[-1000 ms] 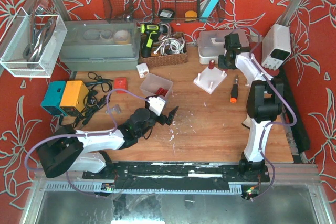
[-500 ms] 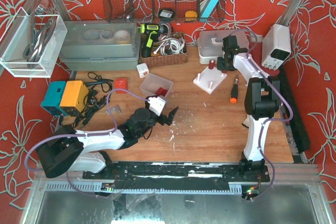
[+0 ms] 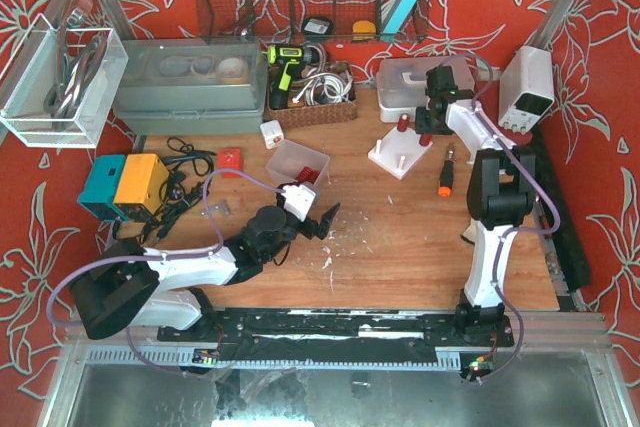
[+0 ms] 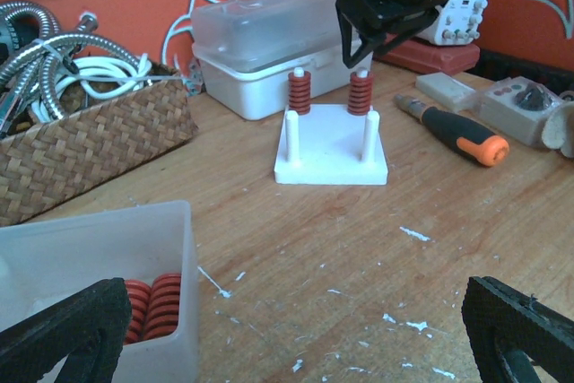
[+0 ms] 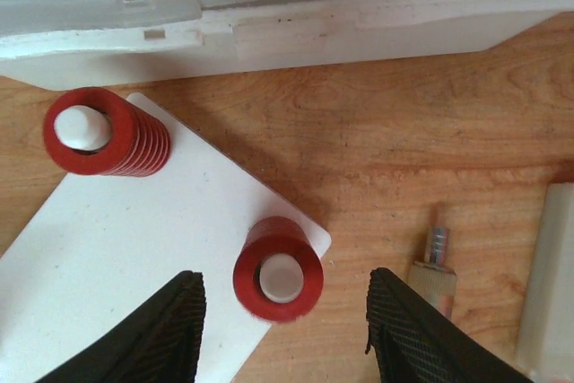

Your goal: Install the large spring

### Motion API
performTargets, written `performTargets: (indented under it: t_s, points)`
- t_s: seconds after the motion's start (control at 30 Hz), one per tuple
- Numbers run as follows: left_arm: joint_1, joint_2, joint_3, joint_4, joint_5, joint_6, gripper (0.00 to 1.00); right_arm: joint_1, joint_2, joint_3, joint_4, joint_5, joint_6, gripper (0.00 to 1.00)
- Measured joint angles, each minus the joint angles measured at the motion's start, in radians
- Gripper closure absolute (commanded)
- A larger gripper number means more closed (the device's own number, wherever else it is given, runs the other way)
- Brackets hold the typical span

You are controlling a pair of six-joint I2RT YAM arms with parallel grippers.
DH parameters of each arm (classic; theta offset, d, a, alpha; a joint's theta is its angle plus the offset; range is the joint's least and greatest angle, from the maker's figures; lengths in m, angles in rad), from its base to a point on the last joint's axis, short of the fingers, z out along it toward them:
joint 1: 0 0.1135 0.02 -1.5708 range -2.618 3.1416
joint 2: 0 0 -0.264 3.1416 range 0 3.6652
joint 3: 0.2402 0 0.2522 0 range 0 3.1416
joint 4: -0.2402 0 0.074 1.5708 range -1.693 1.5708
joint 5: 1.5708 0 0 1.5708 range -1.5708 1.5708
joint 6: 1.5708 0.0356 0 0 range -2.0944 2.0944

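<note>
right gripper point(image 5: 285, 293) is hanging just above the large spring point(image 5: 247, 286), its ribbed black fingers point(image 5: 170, 329) standing released on either side, clear of the coils. that glossy red coil is sitting down over a round white peg at the corner of the flat white plate point(image 5: 134, 266), with a second spring point(image 5: 134, 145) ringing the neighbouring peg. the white box point(image 5: 296, 33) is crowding the plate's far edge. left gripper point(image 4: 291, 338) is gaping wide, holding nothing, well above scratched wood point(image 4: 359, 248), with open room ahead to the plate's two bare pegs point(image 4: 291, 136).
</note>
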State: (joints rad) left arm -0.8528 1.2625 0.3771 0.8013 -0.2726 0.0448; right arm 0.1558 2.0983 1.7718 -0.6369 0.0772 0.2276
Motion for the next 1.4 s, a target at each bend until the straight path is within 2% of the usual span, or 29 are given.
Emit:
performTargets:
  t_s: [0.1, 0.23, 0.37, 0.57, 0.63, 0.73, 0.87, 1.07, 1.4]
  points:
    - [0.0, -0.002, 0.0, -0.004, -0.001, 0.0, 0.0, 0.0, -0.046, -0.026, -0.008, -0.011, 0.013, 0.43]
    - [0.0, -0.016, 0.0, -0.009, -0.017, 0.0, 0.0, 0.003, -0.203, -0.154, -0.001, -0.054, 0.045, 0.36]
    - [0.0, -0.024, 0.003, -0.024, -0.045, -0.003, 0.0, 0.018, -0.406, -0.331, 0.045, -0.118, 0.09, 0.16]
    - [0.008, -0.001, 0.082, -0.15, -0.12, -0.067, 0.0, 0.114, -0.631, -0.614, 0.121, -0.178, 0.146, 0.02]
    - [0.022, 0.005, 0.137, -0.229, -0.132, -0.113, 0.04, 0.166, -0.69, -0.702, 0.138, -0.179, 0.156, 0.01]
    - [0.06, 0.005, 0.218, -0.338, -0.13, -0.167, 0.19, 0.24, -0.784, -0.814, 0.173, -0.177, 0.17, 0.01]
    - [0.128, 0.005, 0.312, -0.471, -0.098, -0.21, 0.26, 0.29, -0.885, -0.912, 0.24, -0.164, 0.188, 0.01]
    - [0.283, 0.051, 0.436, -0.645, 0.018, -0.232, 0.56, 0.299, -0.972, -1.01, 0.336, -0.121, 0.211, 0.02]
    - [0.408, 0.327, 0.7, -0.91, 0.19, -0.171, 0.6, 0.301, -1.048, -1.064, 0.426, -0.095, 0.23, 0.03]
